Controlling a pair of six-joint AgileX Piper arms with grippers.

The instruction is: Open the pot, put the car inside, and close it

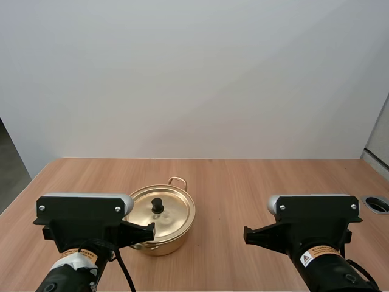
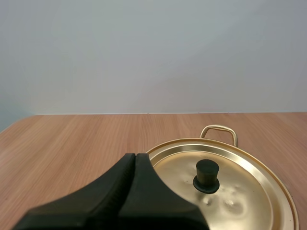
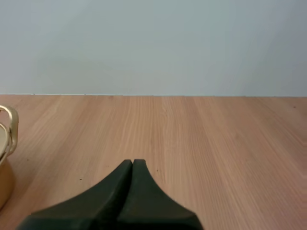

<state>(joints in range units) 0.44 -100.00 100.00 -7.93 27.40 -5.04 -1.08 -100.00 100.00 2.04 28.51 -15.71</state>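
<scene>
High view: golden pot (image 1: 171, 243), lid (image 1: 175, 214) on, black knob (image 1: 157, 205) centred.

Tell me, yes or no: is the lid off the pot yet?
No, the lid sits flat on the pot, covering it fully, with its black knob standing at the centre.
</scene>
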